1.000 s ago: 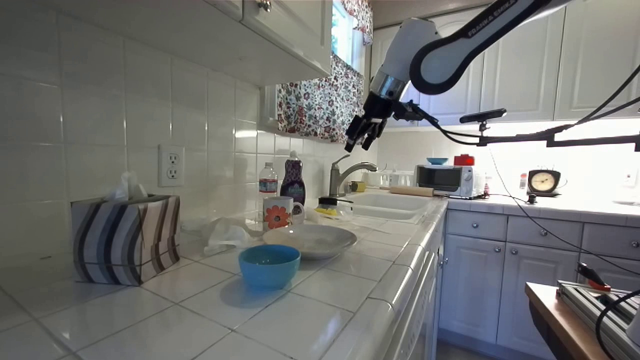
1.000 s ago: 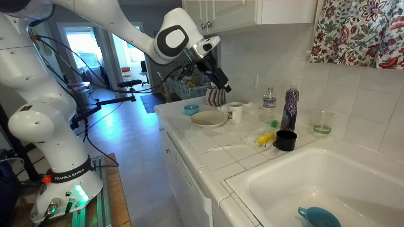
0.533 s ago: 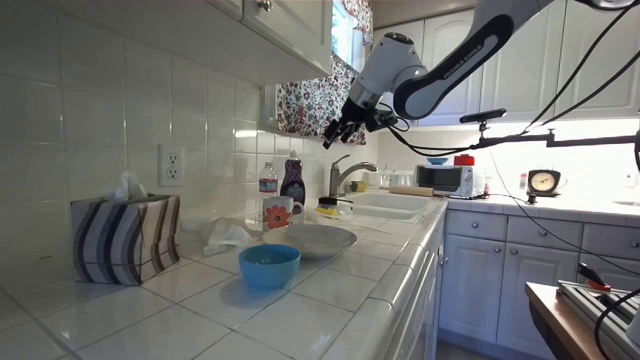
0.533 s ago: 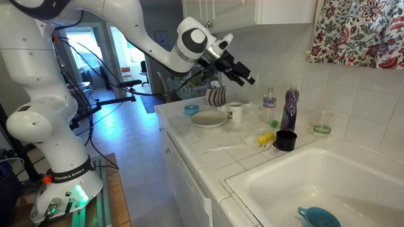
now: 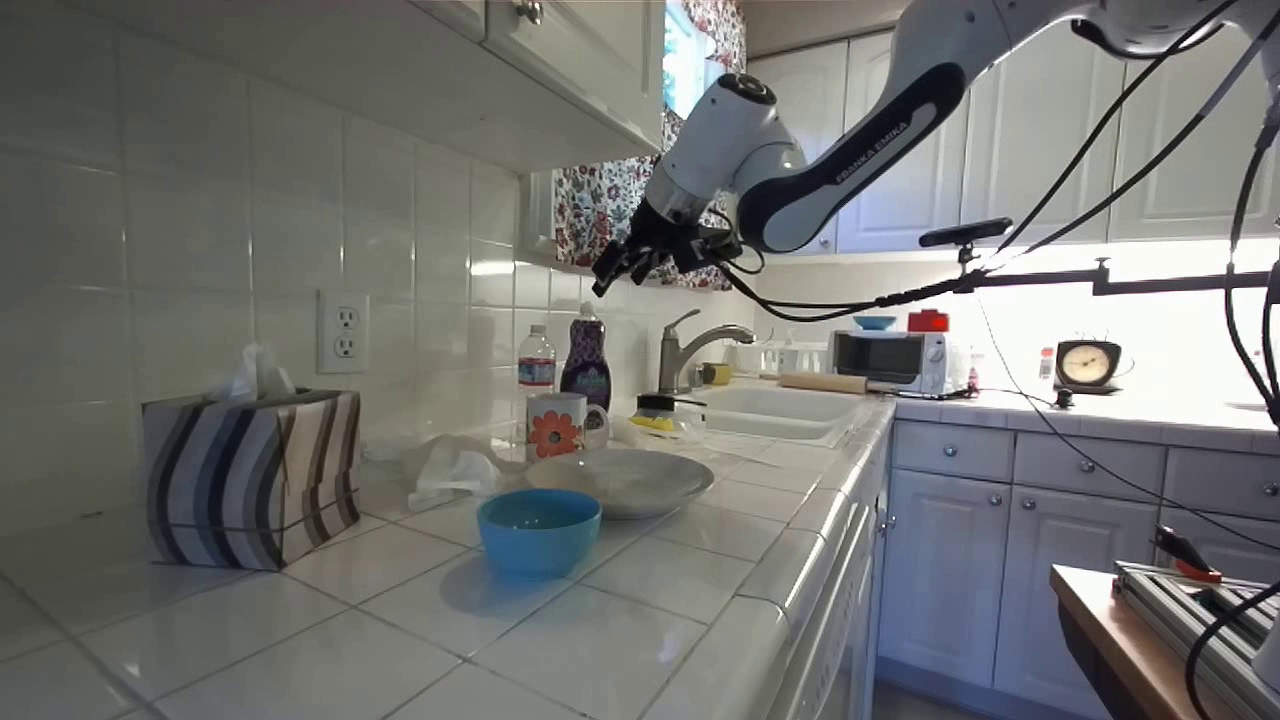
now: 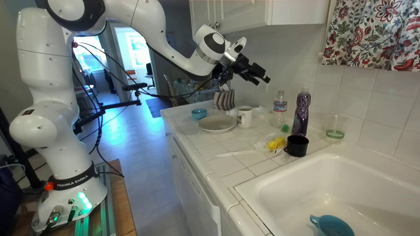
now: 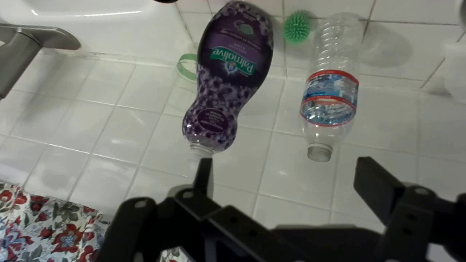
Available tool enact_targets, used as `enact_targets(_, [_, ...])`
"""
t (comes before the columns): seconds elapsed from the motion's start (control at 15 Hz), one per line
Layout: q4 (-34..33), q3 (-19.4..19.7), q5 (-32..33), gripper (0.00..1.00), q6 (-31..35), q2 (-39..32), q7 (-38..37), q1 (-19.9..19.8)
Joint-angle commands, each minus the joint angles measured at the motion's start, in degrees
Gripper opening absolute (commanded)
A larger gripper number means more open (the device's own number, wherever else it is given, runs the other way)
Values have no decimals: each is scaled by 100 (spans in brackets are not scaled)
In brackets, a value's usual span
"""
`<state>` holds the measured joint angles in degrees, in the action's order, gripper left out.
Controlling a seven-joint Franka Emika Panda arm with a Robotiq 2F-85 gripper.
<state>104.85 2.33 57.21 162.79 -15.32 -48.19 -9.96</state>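
Since the earlier frame, the gripper (image 5: 619,282) has moved leftward to the upper middle in an exterior view, jaws spread wide, released. Past it in the wrist view stand a soap bottle (image 7: 233,72), upper middle, and a water bottle (image 7: 329,94), upper right; farther, a green ball (image 7: 297,27) between them at the top.
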Motion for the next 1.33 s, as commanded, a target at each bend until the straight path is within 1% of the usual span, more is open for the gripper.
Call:
enact_targets(0.0, [-20, -19, -9, 100, 18, -45, 0, 0])
enact_targets(0.27, [-54, -18, 37, 100, 96, -155, -16, 10])
enact_targets(0.67, [-535, 276, 739, 100, 2, -595, -1117, 374])
enact_targets(0.93, [-893, 421, 912, 100, 35, -933, -1759, 537])
enact_targets(1.07, [-1040, 468, 971, 100, 32, -1080, -1918, 606])
enact_targets(1.27, [-1219, 502, 1014, 100, 57, -1280, -1720, 666])
